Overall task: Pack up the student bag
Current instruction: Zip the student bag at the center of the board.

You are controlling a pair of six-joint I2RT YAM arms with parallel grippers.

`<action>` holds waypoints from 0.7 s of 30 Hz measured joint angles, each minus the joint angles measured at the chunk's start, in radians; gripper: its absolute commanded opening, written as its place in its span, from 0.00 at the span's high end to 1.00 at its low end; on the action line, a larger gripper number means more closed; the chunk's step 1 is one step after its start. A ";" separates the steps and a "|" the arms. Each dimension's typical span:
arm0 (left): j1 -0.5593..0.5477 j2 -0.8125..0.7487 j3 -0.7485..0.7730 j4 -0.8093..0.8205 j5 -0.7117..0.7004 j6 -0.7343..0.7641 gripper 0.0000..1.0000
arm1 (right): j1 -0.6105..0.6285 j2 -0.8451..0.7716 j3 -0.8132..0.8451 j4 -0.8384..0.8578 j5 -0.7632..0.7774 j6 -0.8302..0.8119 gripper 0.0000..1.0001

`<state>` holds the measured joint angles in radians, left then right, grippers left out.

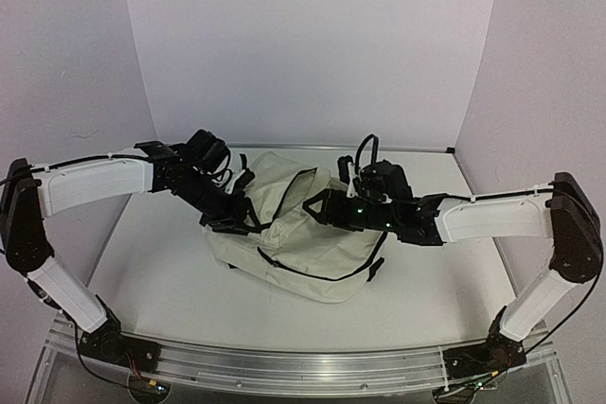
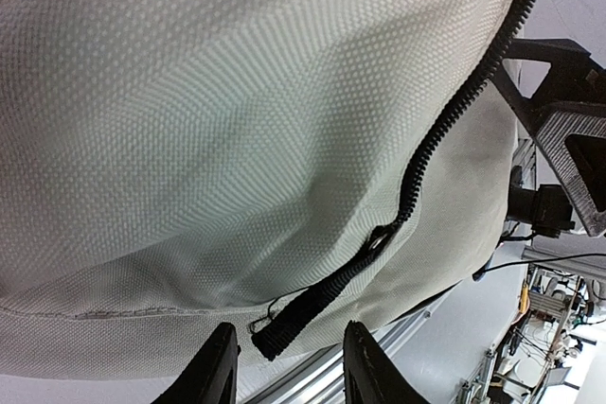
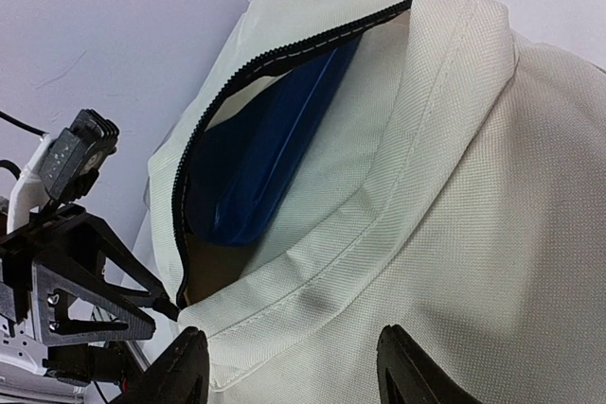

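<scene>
- The white tabletop (image 1: 170,281) carries the whole scene, with pale walls on three sides.
- The student bag (image 1: 303,243) lies slumped near the middle of the tabletop, between the two arms, cream cloth outward and black straps trailing at its lower edge.
- Its main opening gapes in the right wrist view, showing pale lining, with a flat blue thing (image 3: 256,167) standing inside; it may be a folder or a book, but the view does not settle that.
- The right gripper (image 3: 294,333) is at the bag's right side, jaws set wide, the thick cream rim of the opening just beyond them.
- The left gripper (image 2: 289,328) is at the bag's left side, jaws parted to a moderate gap.
- A black zipper (image 2: 445,130) runs down the cloth, and its loose end (image 2: 303,309) hangs in the gap between the left jaws, not pinched.
</scene>
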<state>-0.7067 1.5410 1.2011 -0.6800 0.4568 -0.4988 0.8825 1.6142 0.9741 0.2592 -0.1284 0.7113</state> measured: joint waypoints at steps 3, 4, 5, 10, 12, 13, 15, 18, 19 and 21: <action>0.000 0.008 0.000 0.000 0.005 0.000 0.65 | 0.000 0.000 0.000 0.000 0.001 0.000 0.40; 0.000 0.011 0.000 0.000 0.005 0.001 0.67 | 0.000 0.001 0.000 0.000 0.001 0.000 0.40; 0.000 0.014 0.000 0.000 0.005 0.003 0.68 | 0.000 0.001 0.000 0.000 0.001 0.000 0.40; 0.000 0.018 0.000 0.000 0.005 0.004 0.72 | 0.000 0.002 -0.009 0.000 0.003 0.000 0.40; 0.000 0.019 0.001 0.000 0.005 0.005 0.73 | 0.000 0.002 -0.013 0.000 0.005 0.000 0.40; 0.000 0.019 0.001 0.000 0.005 0.005 0.73 | 0.000 0.003 -0.013 0.000 0.005 0.000 0.40; 0.000 0.021 0.001 0.000 0.005 0.005 0.77 | 0.000 0.004 -0.015 0.000 0.005 0.000 0.40; 0.000 0.022 0.001 0.001 0.004 0.005 0.87 | 0.000 0.006 -0.015 0.000 0.005 0.000 0.40; 0.000 0.022 0.001 0.001 0.004 0.005 0.98 | 0.000 0.006 -0.015 0.000 0.005 0.000 0.40; 0.000 0.022 0.001 0.009 -0.003 0.002 1.00 | 0.000 0.006 -0.015 0.000 0.005 0.000 0.40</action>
<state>-0.7067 1.5631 1.2018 -0.6708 0.4538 -0.4969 0.8825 1.6207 0.9588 0.2588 -0.1234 0.7116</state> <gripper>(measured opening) 0.110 0.599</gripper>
